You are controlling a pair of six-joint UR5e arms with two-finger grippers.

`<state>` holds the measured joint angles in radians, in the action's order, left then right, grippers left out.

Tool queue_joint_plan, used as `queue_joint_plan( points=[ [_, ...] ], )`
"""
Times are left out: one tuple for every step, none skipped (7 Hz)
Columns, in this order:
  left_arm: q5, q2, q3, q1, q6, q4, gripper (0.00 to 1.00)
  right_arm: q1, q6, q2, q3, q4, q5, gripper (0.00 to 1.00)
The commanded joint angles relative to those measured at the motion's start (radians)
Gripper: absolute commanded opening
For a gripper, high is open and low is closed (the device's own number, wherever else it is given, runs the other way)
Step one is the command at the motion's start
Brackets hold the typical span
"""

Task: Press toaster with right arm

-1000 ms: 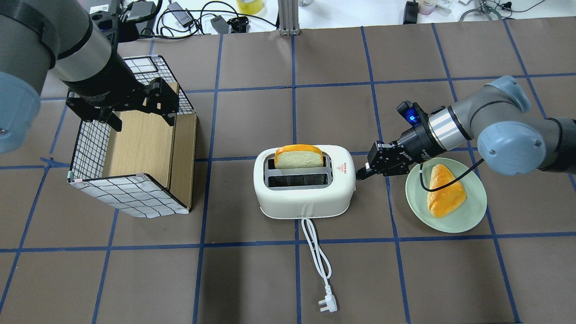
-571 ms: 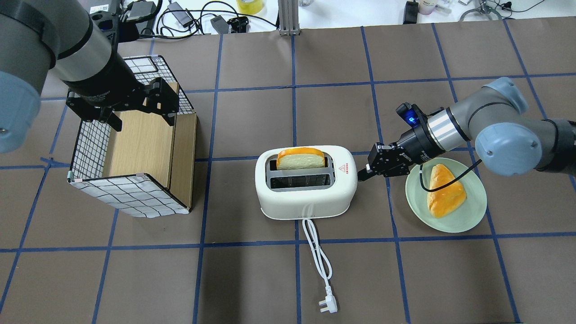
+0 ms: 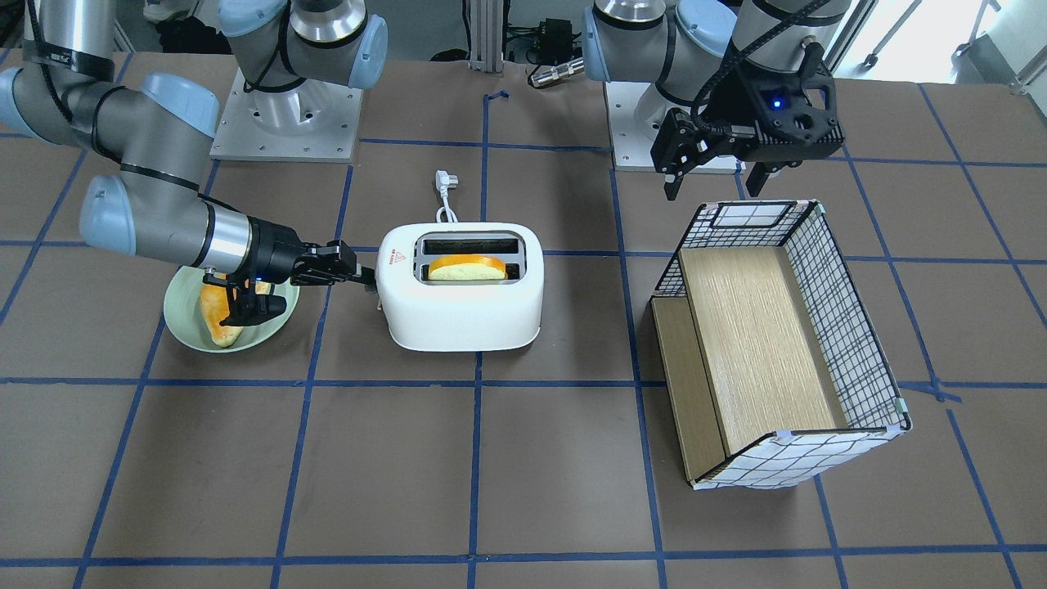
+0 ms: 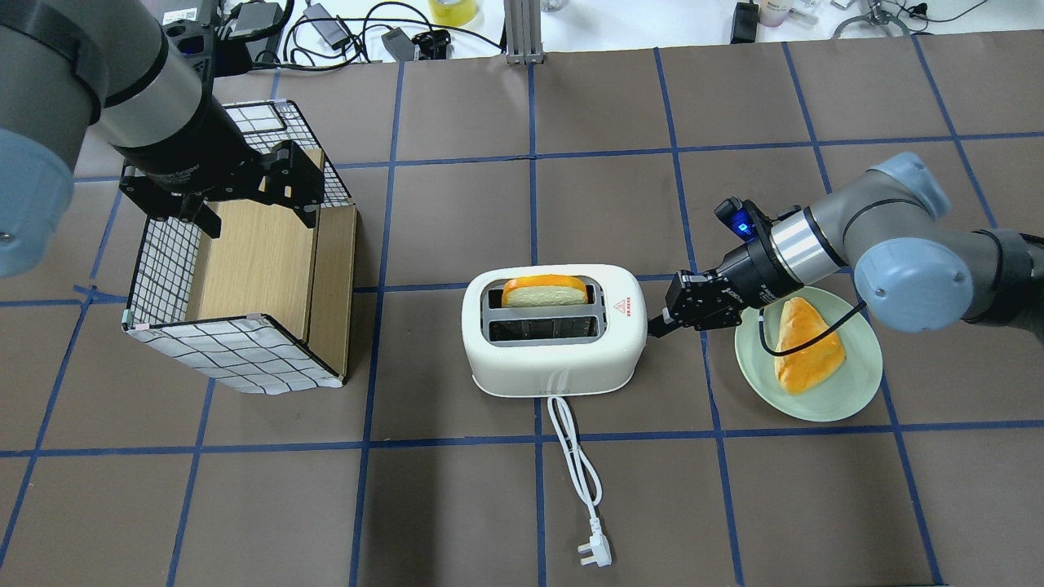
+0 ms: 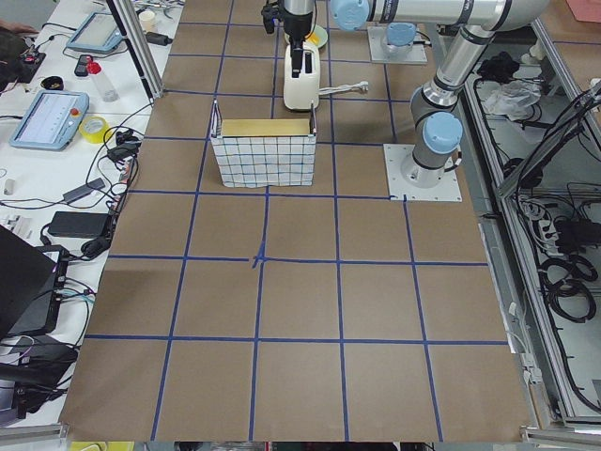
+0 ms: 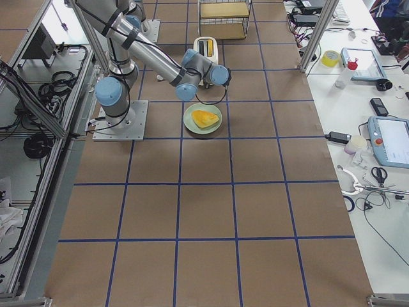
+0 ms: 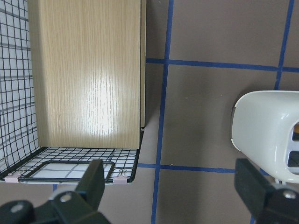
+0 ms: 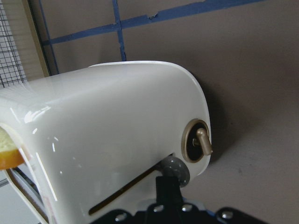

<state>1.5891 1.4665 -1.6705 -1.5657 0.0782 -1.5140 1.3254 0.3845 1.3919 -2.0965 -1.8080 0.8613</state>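
Note:
The white toaster (image 4: 555, 359) stands mid-table, its red triangle sticker (image 4: 621, 306) near the right end, and also shows in the front view (image 3: 462, 315). A bread slice (image 4: 544, 291) sits low in its far slot. My right gripper (image 4: 652, 328) is shut, its fingertips against the toaster's right end. In the right wrist view the black fingertip (image 8: 168, 186) rests on the grey lever (image 8: 174, 169) low in its slot, beside a brass dial (image 8: 198, 142). My left gripper (image 4: 259, 216) hangs open and empty above the checked box (image 4: 236, 350).
A pale green plate (image 4: 824, 403) with a piece of bread (image 4: 807, 346) lies under my right wrist. The toaster's white cord and plug (image 4: 593, 554) trail toward the near edge. The checked box with a wooden inside (image 3: 761, 343) stands left of the toaster.
My right gripper has pushed lower at the toaster's end. The bread slice has sunk deeper into the slot. The toaster shifted slightly. The left arm has not moved.

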Motion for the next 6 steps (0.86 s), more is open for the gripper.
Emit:
queue_joint_plan(
  points=[
    [0.000, 0.000, 0.000, -0.001, 0.000, 0.000, 1.00, 0.000, -0.074, 0.016, 0.022, 0.002, 0.004, 0.00],
    [0.000, 0.000, 0.000, -0.001, 0.000, 0.000, 1.00, 0.005, -0.123, 0.044, 0.064, 0.013, 0.034, 0.00],
    [0.000, 0.000, 0.000, -0.001, 0.000, 0.000, 1.00, 0.011, -0.175, 0.073, 0.102, 0.021, 0.094, 0.00],
    [0.000, 0.000, 0.000, -0.001, 0.000, 0.000, 1.00, 0.018, -0.205, 0.099, 0.134, 0.065, 0.099, 0.00],
    [0.000, 0.000, 0.000, -0.001, 0.000, 0.000, 1.00, 0.018, -0.226, 0.111, 0.200, 0.132, 0.110, 0.00],
    [0.000, 0.000, 0.000, 0.001, 0.000, 0.000, 1.00, 0.021, -0.272, 0.116, 0.304, 0.212, 0.198, 0.00]
  ],
)
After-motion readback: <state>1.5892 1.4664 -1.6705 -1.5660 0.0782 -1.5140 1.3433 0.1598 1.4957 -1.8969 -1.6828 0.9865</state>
